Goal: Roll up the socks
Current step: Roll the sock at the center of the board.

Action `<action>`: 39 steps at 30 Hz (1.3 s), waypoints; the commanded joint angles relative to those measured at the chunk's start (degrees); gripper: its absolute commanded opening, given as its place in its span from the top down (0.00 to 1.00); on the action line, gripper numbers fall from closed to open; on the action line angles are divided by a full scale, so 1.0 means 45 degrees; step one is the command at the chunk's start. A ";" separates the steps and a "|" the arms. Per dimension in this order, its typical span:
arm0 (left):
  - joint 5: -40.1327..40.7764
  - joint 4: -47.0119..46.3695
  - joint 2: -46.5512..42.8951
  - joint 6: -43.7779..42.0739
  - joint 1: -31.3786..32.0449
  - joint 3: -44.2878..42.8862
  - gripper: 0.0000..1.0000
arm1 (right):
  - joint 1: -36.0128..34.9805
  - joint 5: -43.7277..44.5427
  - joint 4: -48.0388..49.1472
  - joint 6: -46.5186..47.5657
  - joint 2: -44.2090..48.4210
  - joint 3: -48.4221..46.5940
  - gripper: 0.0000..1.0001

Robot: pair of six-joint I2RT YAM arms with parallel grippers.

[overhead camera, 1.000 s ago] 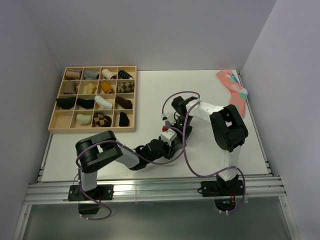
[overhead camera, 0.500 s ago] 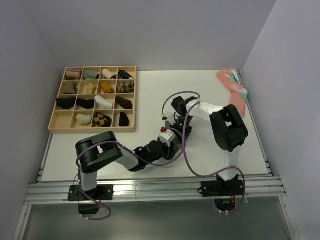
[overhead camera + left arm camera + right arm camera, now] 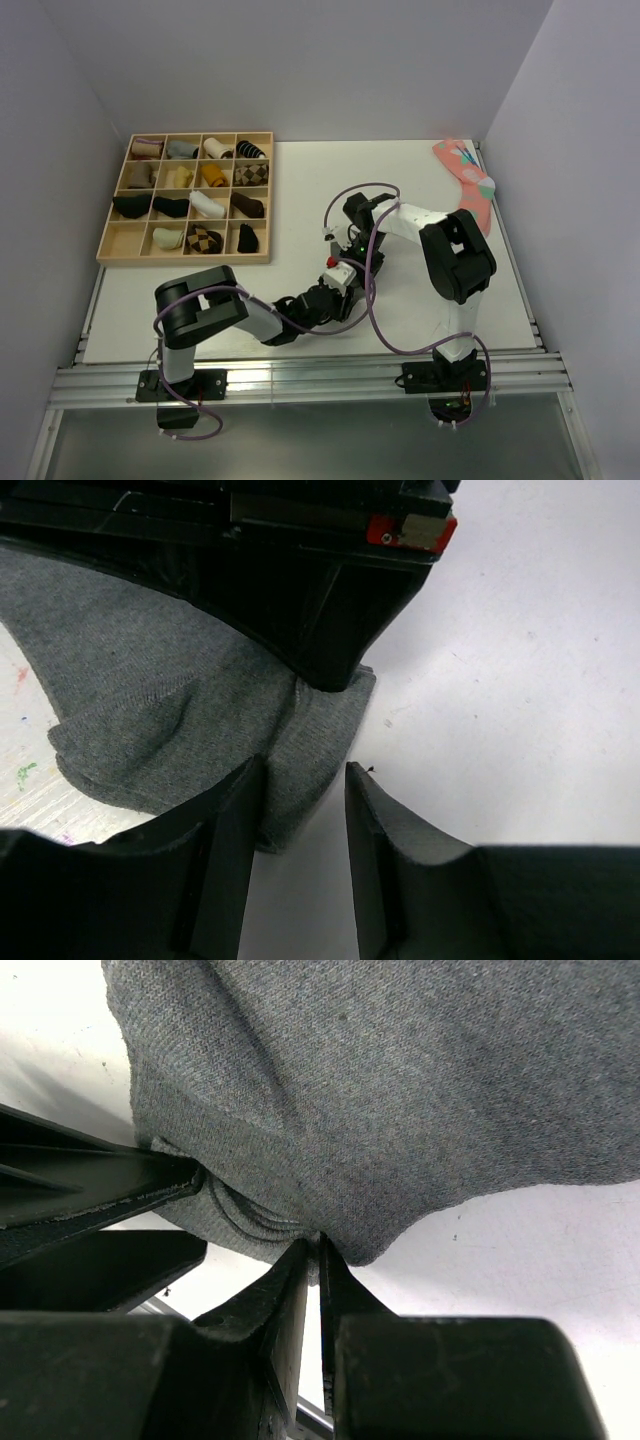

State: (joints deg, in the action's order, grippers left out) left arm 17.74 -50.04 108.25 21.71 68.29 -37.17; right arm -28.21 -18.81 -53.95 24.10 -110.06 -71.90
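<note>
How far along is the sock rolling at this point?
Early-to-middle. Done: the grey socks are bunched, with a few folded layers showing. In hand: the right gripper pinches their edge; the left gripper stands open around a corner. Left: a finished roll; most fabric lies loose.

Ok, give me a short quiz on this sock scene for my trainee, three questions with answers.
1. True or false: the pink sock lies in the wooden tray.
2. Which gripper is shut on the grey sock? A the left, B the right, C both.
3. Which tray compartment holds nothing?
Key: 1 false, it lies at the far right edge of the table. 2 B; the right gripper pinches its edge, the left gripper stands open. 3 The near left corner one.
</note>
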 commanded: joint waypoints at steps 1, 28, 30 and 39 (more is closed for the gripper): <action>0.0374 0.2760 0.0789 -0.0118 0.0292 0.0116 0.56 | -0.0021 0.0019 -0.0100 0.0172 0.0161 0.0138 0.85; -0.2044 0.3758 0.0614 0.0994 0.0567 0.0192 1.00 | 0.1072 -0.0663 0.1052 -0.0003 0.1996 0.0704 0.59; -0.2745 0.3368 0.0438 0.1267 0.0333 0.0562 1.00 | 0.1577 -0.1015 0.1266 -0.0120 0.2346 0.0646 0.59; -0.4407 0.4418 0.0281 0.1971 -0.0586 0.0233 1.00 | 0.3610 -0.2869 0.1834 0.0386 0.3929 0.1211 0.59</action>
State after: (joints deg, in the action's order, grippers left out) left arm 4.56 -46.50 106.96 28.95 66.30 -37.04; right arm -13.89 -26.81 -47.27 24.12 -96.03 -67.70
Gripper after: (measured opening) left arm 0.036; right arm 0.413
